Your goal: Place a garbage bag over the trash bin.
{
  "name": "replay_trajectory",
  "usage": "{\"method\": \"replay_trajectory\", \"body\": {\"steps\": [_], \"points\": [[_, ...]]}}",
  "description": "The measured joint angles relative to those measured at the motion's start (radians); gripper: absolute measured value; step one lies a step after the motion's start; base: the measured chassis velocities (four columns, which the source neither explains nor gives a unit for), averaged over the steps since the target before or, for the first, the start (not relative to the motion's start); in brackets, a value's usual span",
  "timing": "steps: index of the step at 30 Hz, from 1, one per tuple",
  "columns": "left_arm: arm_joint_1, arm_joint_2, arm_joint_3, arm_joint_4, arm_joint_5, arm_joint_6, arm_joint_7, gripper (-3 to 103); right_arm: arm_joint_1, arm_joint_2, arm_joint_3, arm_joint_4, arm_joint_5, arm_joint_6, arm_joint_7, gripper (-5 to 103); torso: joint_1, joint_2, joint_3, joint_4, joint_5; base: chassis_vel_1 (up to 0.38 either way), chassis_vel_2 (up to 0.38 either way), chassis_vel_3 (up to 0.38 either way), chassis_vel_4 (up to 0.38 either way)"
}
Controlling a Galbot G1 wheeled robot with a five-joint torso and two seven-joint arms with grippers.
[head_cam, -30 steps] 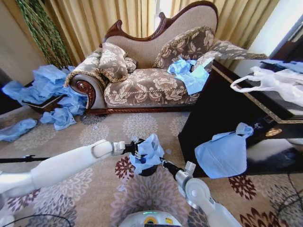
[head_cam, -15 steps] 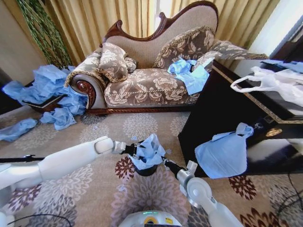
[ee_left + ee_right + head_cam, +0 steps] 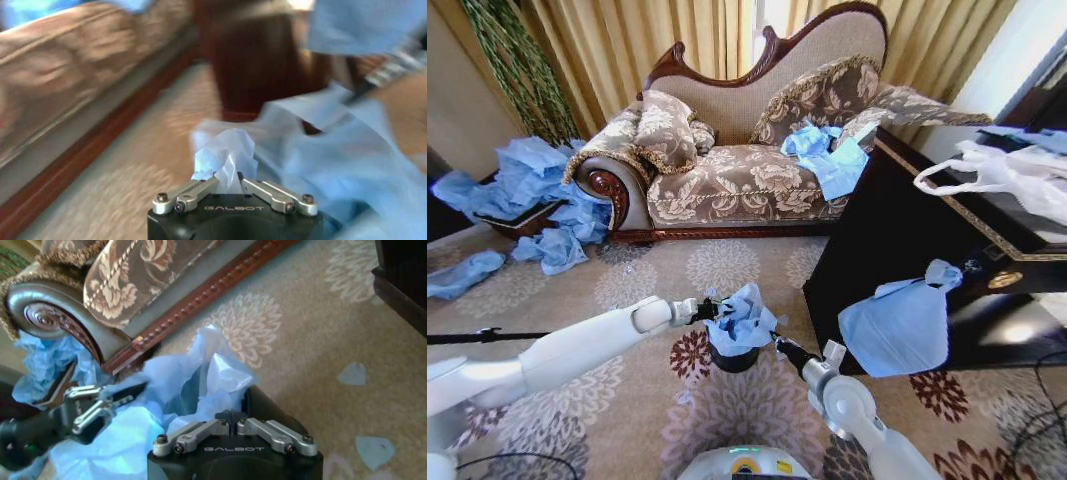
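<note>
Both grippers' jaws pinch garbage bag [image 3: 740, 318] edges.

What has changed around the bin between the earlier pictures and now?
The left gripper and right gripper, both shut on the garbage bag, now hold it over the trash bin, the left one having just closed; the left arm sits a little lower and more forward. The bin, the sofa and the scattered blue bags stayed where they were.
</note>
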Motion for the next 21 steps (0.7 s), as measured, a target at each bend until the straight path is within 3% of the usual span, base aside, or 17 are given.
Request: {"method": "replay_trajectory", "body": {"steps": [3,4,5,6,7,8,10,12,15,17,19,21], "points": [[0.164,0.028,-0.154,-0.111,-0.223,0.056,-0.193,0,0.006,0.008,-0.004,0.009,-0.010,0.012,-0.007,0,0.000,0.000,0.000,0.0001,-0.0001,0.000,0.000,0.000,0.000],[0.195,0.030,-0.183,-0.132,-0.267,0.066,-0.231,0,0.006,0.008,-0.005,0.011,-0.014,0.013,-0.009,0,0.000,0.000,0.000,0.0001,-0.0002,0.000,0.000,0.000,0.000],[0.260,0.031,-0.249,-0.177,-0.361,0.083,-0.316,0,0.004,0.008,-0.006,0.017,-0.029,0.015,-0.017,0,0.000,0.000,0.000,0.0001,-0.0005,0.000,0.000,0.000,0.000],[0.260,0.031,-0.249,-0.177,-0.361,0.083,-0.316,0,0.004,0.008,-0.006,0.017,-0.029,0.015,-0.017,0,0.000,0.000,0.000,0.0001,-0.0005,0.000,0.000,0.000,0.000],[0.305,0.031,-0.301,-0.204,-0.428,0.091,-0.370,0,0.001,0.007,-0.008,0.020,-0.046,0.017,-0.024,0,0.000,0.000,0.000,-0.0003,-0.0004,0.000,0.000,0.000,0.000],[0.386,0.027,-0.406,-0.248,-0.568,0.108,-0.451,0,-0.012,0.002,-0.013,0.021,-0.091,0.025,-0.041,0,0.000,0.000,0.000,0.0003,-0.0003,0.000,0.000,0.000,0.000],[0.410,0.025,-0.441,-0.259,-0.615,0.112,-0.475,0,-0.017,-0.001,-0.014,0.021,-0.107,0.029,-0.046,0,0.000,0.000,0.000,0.0003,-0.0001,0.000,0.000,0.000,0.000],[0.474,0.012,-0.533,-0.286,-0.744,0.119,-0.532,0,-0.059,-0.008,-0.006,0.024,-0.172,0.042,-0.068,0,0.000,0.000,0.000,0.0003,0.0000,0.000,0.000,0.000,0.000],[0.518,0.003,-0.586,-0.305,-0.812,0.123,-0.551,0,-0.085,-0.008,0.002,0.027,-0.196,0.047,-0.074,0,0.000,0.000,0.000,-0.0013,-0.0007,0.000,0.000,0.000,0.000],[0.588,-0.004,-0.640,-0.346,-0.882,0.133,-0.574,0,-0.098,0.005,0.004,0.027,-0.213,0.055,-0.065,0,0.000,0.000,0.000,0.0002,0.0001,0.000,0.000,0.000,0.000],[0.601,-0.006,-0.645,-0.356,-0.888,0.136,-0.576,0,-0.093,0.010,0.005,0.028,-0.214,0.056,-0.040,-3,0.000,0.000,0.000,0.0003,-0.0004,0.000,0.000,0.000,0.000],[0.620,-0.016,-0.647,-0.375,-0.890,0.139,-0.576,0,-0.078,0.013,0.016,0.038,-0.218,0.056,-0.001,7,0.000,0.000,0.000,0.0003,-0.0001,0.000,0.000,0.000,0.000]]}}
